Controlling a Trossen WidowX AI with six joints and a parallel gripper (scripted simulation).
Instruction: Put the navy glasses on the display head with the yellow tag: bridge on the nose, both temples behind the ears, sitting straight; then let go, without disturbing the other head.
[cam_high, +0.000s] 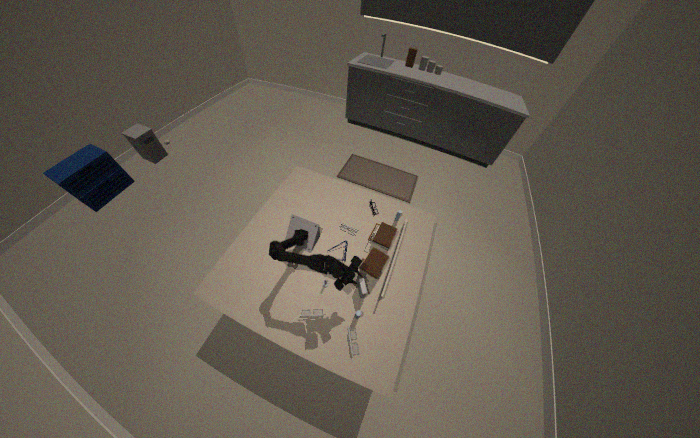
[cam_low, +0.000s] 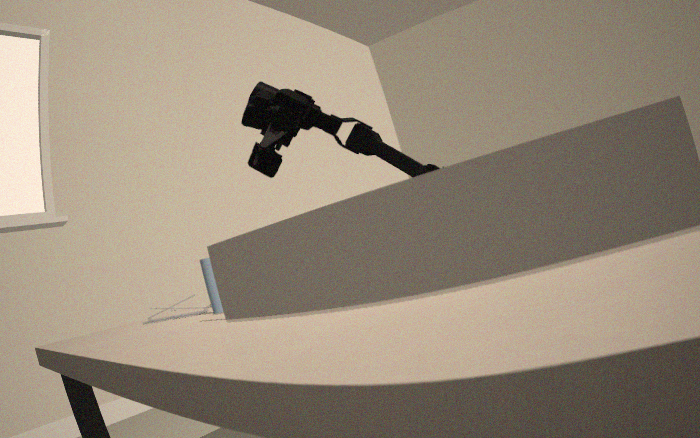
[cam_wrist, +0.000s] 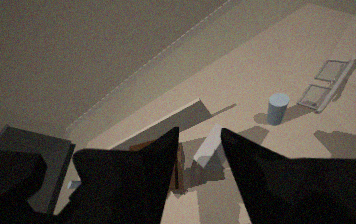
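Dark blue glasses (cam_high: 344, 251), seemingly the navy pair, lie with temples spread on the table left of the two brown-topped blocks, which seem to be the display heads. One head (cam_high: 384, 234) stands farther back with a thin brown frame beside it; the other head (cam_high: 375, 260) is nearer my gripper. No yellow tag can be made out, so I cannot tell which head bears it. My gripper (cam_high: 355, 277) (cam_low: 272, 136) (cam_wrist: 199, 131) is part-way open and empty, high above the table beside the nearer head. In the wrist view, a brown part (cam_wrist: 180, 162) shows behind the left finger.
A white block (cam_high: 363, 286) (cam_wrist: 208, 147) is near the nearer head. A light blue cylinder (cam_high: 358, 313) (cam_wrist: 277, 110) and clear glasses (cam_high: 353, 343) (cam_wrist: 316, 95) are beyond it. Other glasses (cam_high: 311, 313) (cam_high: 373, 207) lie around. A long panel (cam_low: 454, 216) stands behind the heads.
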